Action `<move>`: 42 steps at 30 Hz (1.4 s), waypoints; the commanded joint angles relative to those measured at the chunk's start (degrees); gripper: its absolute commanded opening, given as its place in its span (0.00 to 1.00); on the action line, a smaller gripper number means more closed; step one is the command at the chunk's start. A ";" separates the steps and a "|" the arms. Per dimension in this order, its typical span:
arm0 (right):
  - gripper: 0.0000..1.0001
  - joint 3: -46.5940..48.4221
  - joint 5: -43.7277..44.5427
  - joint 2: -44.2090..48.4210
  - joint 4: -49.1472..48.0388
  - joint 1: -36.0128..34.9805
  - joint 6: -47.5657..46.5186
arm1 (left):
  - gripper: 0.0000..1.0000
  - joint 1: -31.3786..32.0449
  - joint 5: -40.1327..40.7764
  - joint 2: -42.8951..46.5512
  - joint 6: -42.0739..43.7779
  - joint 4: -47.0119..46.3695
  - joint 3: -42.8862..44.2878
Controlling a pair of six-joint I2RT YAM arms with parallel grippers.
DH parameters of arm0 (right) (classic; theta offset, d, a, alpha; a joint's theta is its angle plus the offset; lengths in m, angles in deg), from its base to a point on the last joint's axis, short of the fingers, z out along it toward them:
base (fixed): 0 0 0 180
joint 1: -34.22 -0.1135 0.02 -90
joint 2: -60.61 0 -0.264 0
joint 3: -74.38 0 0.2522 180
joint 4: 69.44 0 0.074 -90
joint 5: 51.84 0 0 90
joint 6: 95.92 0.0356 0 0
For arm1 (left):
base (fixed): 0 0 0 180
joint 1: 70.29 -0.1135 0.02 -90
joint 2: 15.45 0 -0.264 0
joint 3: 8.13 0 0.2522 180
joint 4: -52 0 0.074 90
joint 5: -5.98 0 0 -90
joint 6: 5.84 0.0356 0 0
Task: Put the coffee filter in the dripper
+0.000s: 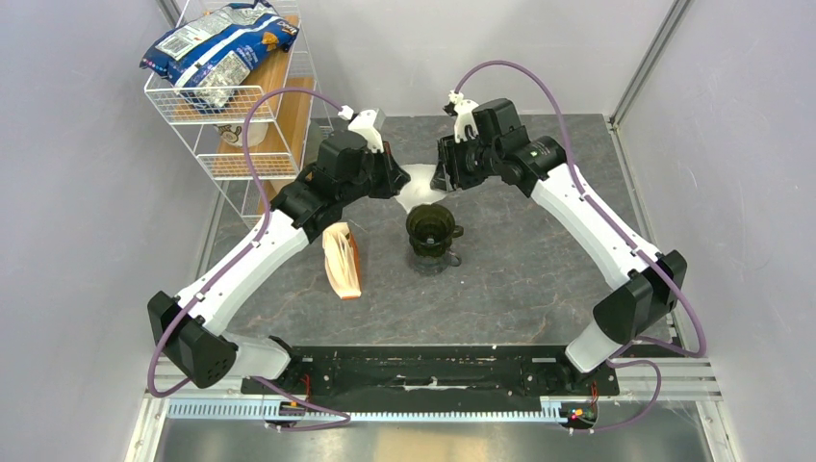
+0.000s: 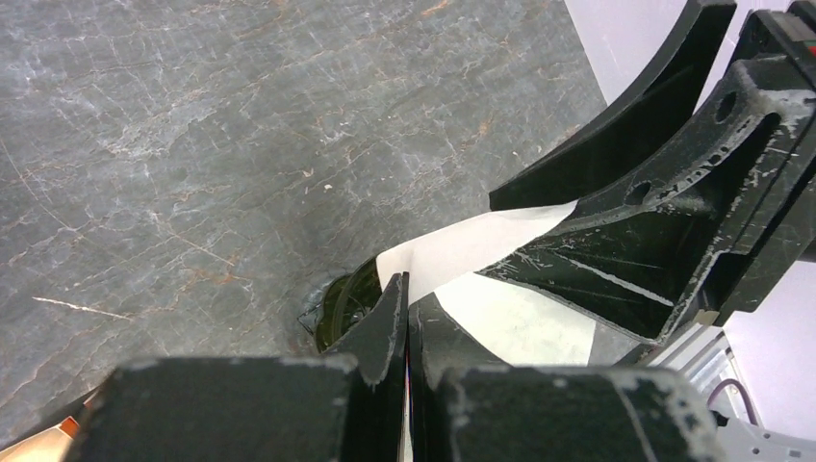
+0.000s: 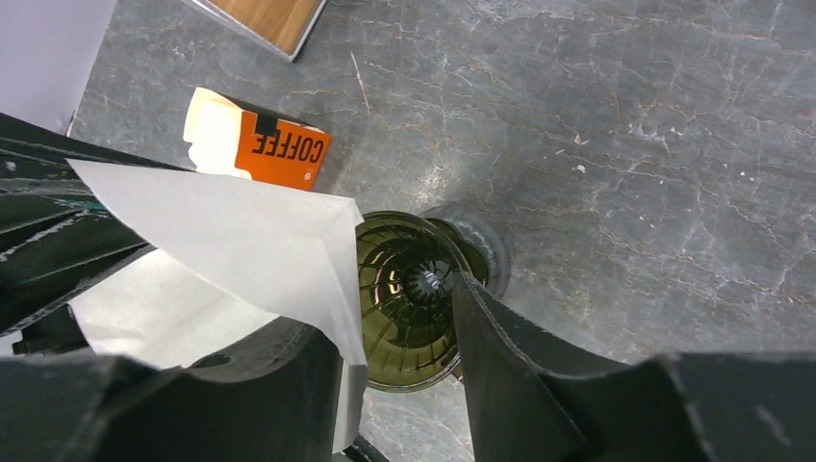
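Note:
The white paper coffee filter (image 1: 418, 183) hangs between my two grippers, just above and behind the dripper (image 1: 430, 224). The dripper is dark olive-green and stands upright on a clear glass cup (image 1: 438, 260). My left gripper (image 1: 395, 179) is shut on the filter's edge, as the left wrist view (image 2: 409, 289) shows, with the filter (image 2: 481, 245) fanning out beyond it and the dripper (image 2: 344, 303) below. My right gripper (image 3: 385, 308) is open; the filter (image 3: 231, 241) drapes over its left finger (image 3: 289, 375). The dripper's ribbed inside (image 3: 414, 298) shows between the jaws.
A tan, orange-edged packet of filters (image 1: 344, 260) stands left of the dripper and also shows in the right wrist view (image 3: 260, 144). A white wire rack (image 1: 241, 106) with a blue bag (image 1: 216, 48) stands at the back left. Grey walls close both sides.

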 commanded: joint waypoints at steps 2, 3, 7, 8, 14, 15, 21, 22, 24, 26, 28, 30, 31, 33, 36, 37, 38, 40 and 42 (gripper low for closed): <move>0.46 -0.54 3.32 3.00 -1.22 0.07 -1.41 | 0.02 -0.66 1.11 1.84 -3.29 -3.44 0.34; 0.46 -0.56 3.53 3.13 -0.96 0.09 -2.00 | 0.02 -0.91 0.98 1.77 -3.17 -3.60 0.33; 0.45 -0.86 3.06 3.69 -0.25 0.17 -4.12 | 0.02 -1.17 -1.18 1.73 -2.34 -4.36 0.42; 0.45 -0.90 2.90 3.76 -0.17 0.18 -4.43 | 0.02 -1.20 -1.39 1.71 -2.35 -4.54 0.34; 0.44 -1.21 2.24 3.92 0.48 0.71 -6.38 | 0.02 -1.16 -1.88 1.86 -2.21 -4.59 0.16; 0.44 -1.30 2.26 3.96 0.44 0.71 -6.69 | 0.02 -1.20 -1.76 1.84 -2.19 -4.59 0.16; 0.43 -1.49 1.90 3.91 1.00 0.98 -7.96 | 0.02 -1.29 -1.83 1.66 -1.92 -4.51 0.18; 0.44 -1.52 1.73 3.95 1.13 1.05 -8.11 | 0.02 -1.25 -1.84 1.69 -1.92 -4.42 0.17; 0.44 -1.72 1.25 4.02 1.23 1.07 -8.15 | 0.02 -1.29 -2.13 1.60 -2.02 -4.41 0.16; 0.43 -1.81 0.65 4.08 1.27 1.05 -8.25 | 0.02 -1.29 -2.28 1.44 -2.01 -4.33 0.18; 0.44 -1.74 0.04 4.13 1.36 1.05 -8.30 | 0.02 -1.26 -2.59 1.42 -1.95 -4.33 0.15; 0.50 -1.18 -1.95 4.00 1.28 1.08 -8.33 | 0.02 -1.25 -3.17 1.25 -1.99 -4.19 0.23; 0.53 -0.66 -3.51 4.05 1.23 1.10 -8.22 | 0.02 -1.27 -3.51 1.12 -1.97 -4.15 0.24; 0.58 0.22 -5.86 4.02 0.44 0.98 -7.64 | 0.02 -1.16 -4.45 0.92 -2.03 -3.94 0.16; 0.65 1.99 -7.25 3.87 -0.22 0.69 -6.49 | 0.02 -0.87 -5.58 0.53 -1.92 -2.91 0.09; 0.65 2.38 -7.40 3.82 -0.16 0.72 -6.42 | 0.02 -0.77 -5.86 0.49 -1.56 -2.39 -0.01; 0.66 2.75 -7.65 4.03 -0.06 0.69 -6.39 | 0.02 -0.58 -5.89 0.41 -1.04 -1.73 0.05; 0.68 2.82 -7.91 4.76 -0.09 0.70 -6.71 | 0.02 -0.52 -6.28 0.06 -0.35 0.26 0.22; 0.71 2.66 -8.90 5.54 0.32 0.71 -7.82 | 0.02 -0.49 -7.19 -0.45 0.18 2.06 0.50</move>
